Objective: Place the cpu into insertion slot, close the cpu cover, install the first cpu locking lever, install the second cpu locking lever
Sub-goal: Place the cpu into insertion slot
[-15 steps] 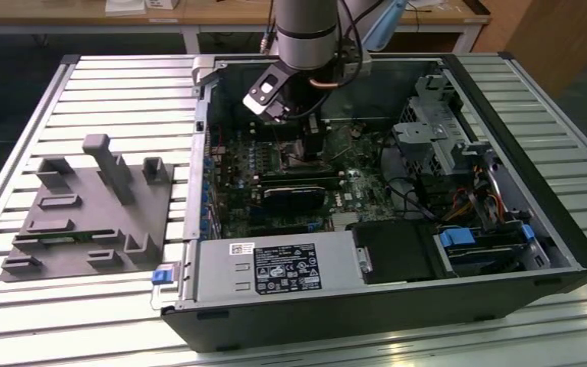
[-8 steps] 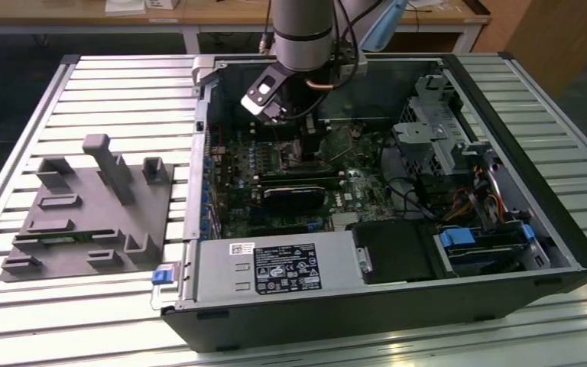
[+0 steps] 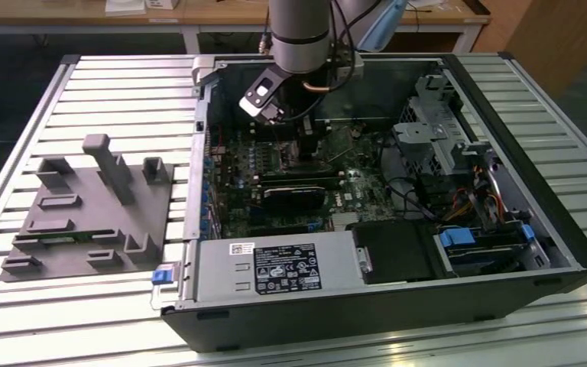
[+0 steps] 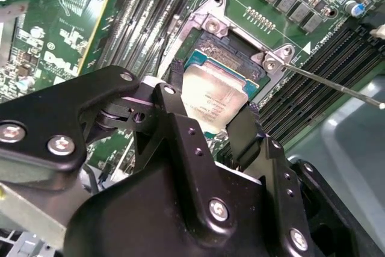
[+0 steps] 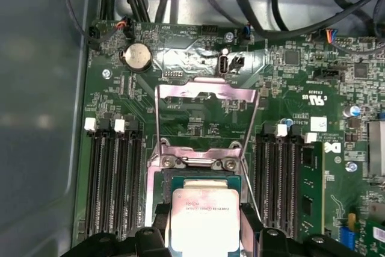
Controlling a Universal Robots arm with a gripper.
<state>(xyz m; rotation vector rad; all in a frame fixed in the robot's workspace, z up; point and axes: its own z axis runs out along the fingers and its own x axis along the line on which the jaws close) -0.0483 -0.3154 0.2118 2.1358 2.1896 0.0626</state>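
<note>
the cpu [image 5: 204,218] is clamped in the hand [image 4: 210,112] directly over the insertion slot [image 5: 198,180] and judged not yet seated, while the cpu cover [image 5: 207,91] is stood open and the locking levers [image 4: 331,81] are left unlatched.

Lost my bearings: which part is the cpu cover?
On the green motherboard, find the insertion slot between the long black slots. The cpu cover stands swung open from it toward the coin battery: a thin silver frame with a square window.
</note>
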